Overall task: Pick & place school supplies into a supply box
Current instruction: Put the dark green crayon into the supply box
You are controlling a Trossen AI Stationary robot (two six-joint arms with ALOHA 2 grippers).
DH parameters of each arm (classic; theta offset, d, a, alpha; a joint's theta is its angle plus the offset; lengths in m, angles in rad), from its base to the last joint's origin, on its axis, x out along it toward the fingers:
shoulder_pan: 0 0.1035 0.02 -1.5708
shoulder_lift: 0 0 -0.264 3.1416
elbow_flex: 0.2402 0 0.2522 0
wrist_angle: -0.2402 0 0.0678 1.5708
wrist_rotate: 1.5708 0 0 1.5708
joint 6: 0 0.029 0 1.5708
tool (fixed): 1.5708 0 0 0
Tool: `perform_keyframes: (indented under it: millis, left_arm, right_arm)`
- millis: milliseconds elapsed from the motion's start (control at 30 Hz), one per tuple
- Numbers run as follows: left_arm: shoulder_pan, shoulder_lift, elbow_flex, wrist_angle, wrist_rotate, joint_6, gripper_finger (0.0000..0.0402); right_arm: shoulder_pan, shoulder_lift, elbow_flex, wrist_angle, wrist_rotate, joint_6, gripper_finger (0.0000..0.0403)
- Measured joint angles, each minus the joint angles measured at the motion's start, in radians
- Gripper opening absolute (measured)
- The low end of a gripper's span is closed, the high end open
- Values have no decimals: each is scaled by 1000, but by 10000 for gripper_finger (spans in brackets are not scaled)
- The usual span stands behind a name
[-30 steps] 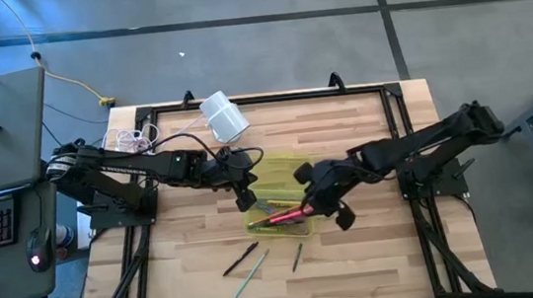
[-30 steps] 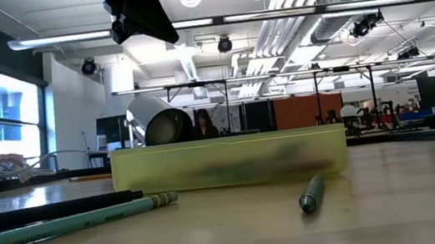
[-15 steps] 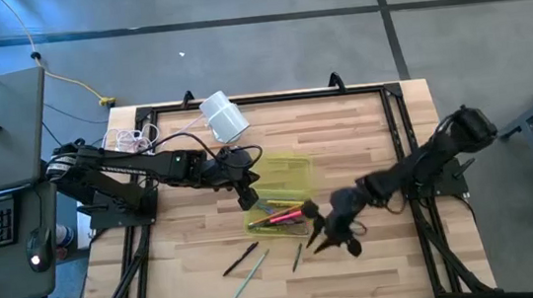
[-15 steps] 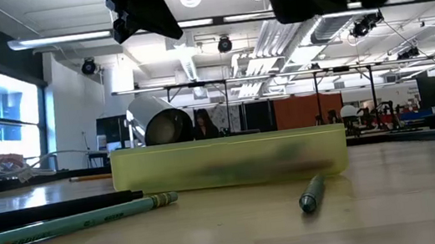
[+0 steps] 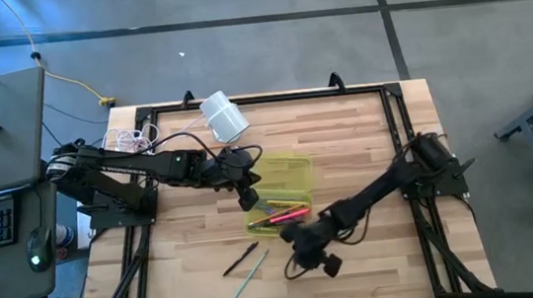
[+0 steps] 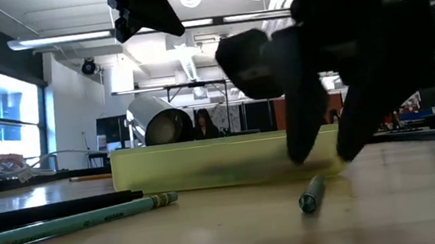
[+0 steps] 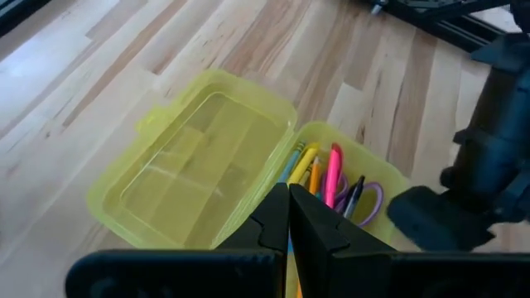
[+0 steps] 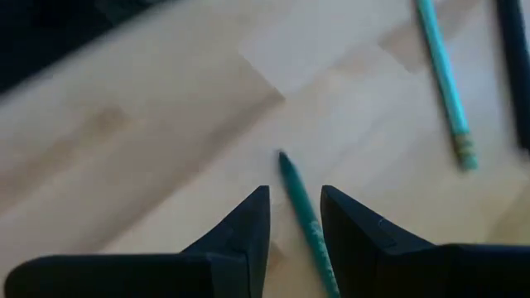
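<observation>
Down at the near side of the table [image 5: 363, 119], the right gripper [image 5: 310, 256] hung low over a short green pen [image 8: 303, 217] lying on the bare wood just in front of the supply box [image 5: 282, 199]. Its two fingers [image 8: 240, 232] were spread apart, one on each side of the pen, and had not closed on it. From table height the pen [image 6: 312, 193] lay with its tip toward the camera, the dark gripper [image 6: 321, 138] standing right above it and hiding part of the box [image 6: 206, 165]. The box sat open near the middle of the table, lid [image 7: 199, 165] folded back on the far side, and inside its tray I could see yellow, orange and pink pens [image 7: 319, 170], a black one, and the purple loop of the scissors [image 7: 373, 199]. The left gripper [image 5: 244, 193] hovered over the left end of the box with its fingers [image 7: 315, 240] pressed together, holding nothing. To the left, still on the table, lay a black pen [image 5: 240, 260] and a teal pencil [image 5: 249, 275]. A white cylinder [image 5: 223, 117] and a coiled white cord [image 5: 131, 138] sat at the far left.
</observation>
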Motion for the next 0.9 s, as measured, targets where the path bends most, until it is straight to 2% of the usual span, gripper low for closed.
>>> perform_keyframes:
  millis: [133, 300, 500, 733, 900]
  left_arm:
    - [0, 0, 0, 1, 6, 0, 46]
    - [0, 0, 0, -2, 21, 0, 46]
    - [0, 0, 0, -5, 20, 1, 46]
    - [0, 0, 0, -5, 19, 2, 46]
    - [0, 0, 0, -4, 17, 4, 46]
  right_arm:
    - [-3, 51, 76, -89, 87, -4, 94]
    - [-9, 70, 75, -82, 48, -74, 94]
    - [-7, 67, 38, -56, 107, -100, 86]
    - [-13, 66, 31, -31, 66, -100, 10]
    - [-8, 42, 26, 65, 3, -32, 24]
